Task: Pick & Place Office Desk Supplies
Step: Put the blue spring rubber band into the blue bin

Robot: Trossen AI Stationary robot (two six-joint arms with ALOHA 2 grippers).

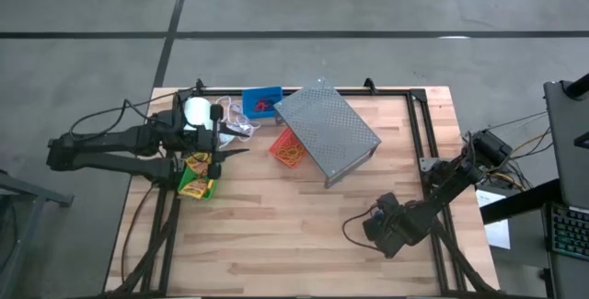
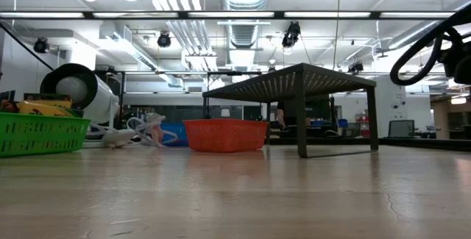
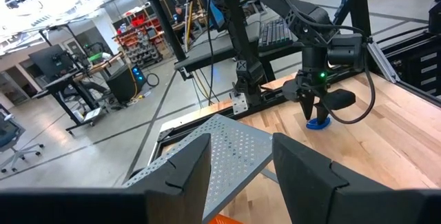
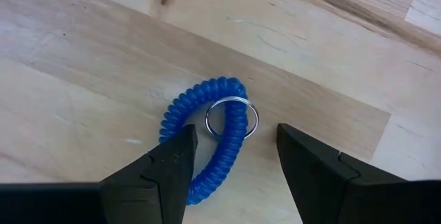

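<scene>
Pickup is just beginning: right hand (image 4: 231, 162), fingers apart, is hovering over the blue ring band (image 4: 207, 138) lying on the table (image 4: 83, 65), ungrasped; left hand (image 3: 238, 176) is waiting open.

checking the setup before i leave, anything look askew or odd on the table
The grey perforated rack sits skewed to the table's edges, with the red-orange bin tucked partly under one corner. White cord lies tangled beside the white roll. Nothing looks spilled or damaged.
</scene>
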